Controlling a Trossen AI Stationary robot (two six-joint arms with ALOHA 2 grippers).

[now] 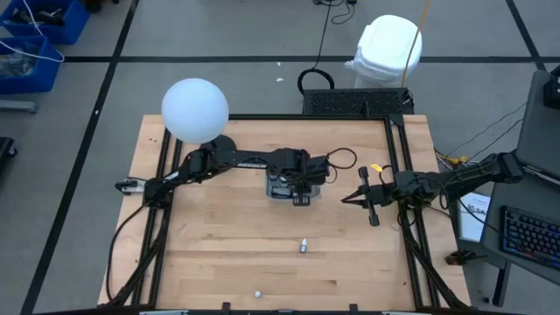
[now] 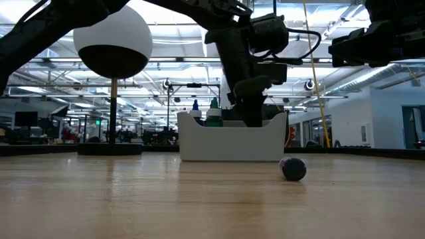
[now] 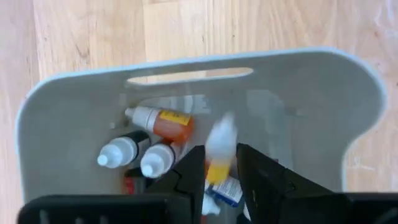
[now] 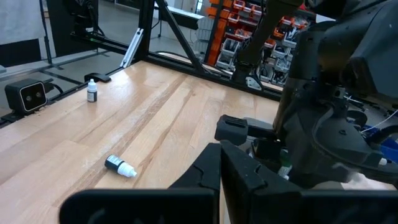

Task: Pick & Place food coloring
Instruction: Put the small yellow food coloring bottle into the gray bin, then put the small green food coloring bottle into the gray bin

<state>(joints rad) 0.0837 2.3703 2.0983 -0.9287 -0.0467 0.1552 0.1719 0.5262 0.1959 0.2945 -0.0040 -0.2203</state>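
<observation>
The left tool (image 3: 221, 171) hangs inside the grey-white tray (image 1: 275, 184) at the centre of the table (image 1: 219, 262), its fingers narrowly parted with a yellow food coloring bottle (image 3: 219, 152) between them; whether that bottle is gripped or already slipping free cannot be told. At centre frame in the left wrist view, the tray holds an orange-bodied bottle (image 3: 163, 120) on its side, two white-capped bottles (image 3: 134, 157) upright beside it, and a blue-labelled one (image 3: 227, 191) under the fingers.

The right tool (image 1: 347, 199) waits closed and empty just right of the tray.

Two bottles lie outside: one on its side (image 1: 303, 246) below centre in the high view, another upright (image 1: 258, 296) at the bottom edge.

The likely risk is that the yellow bottle tips onto its neighbours or catches on a finger as the tool lifts, dragging it back out. The crowded tray corner could also be nudged by the fingers, and the round bottle lying loose on the table could roll when approached.
</observation>
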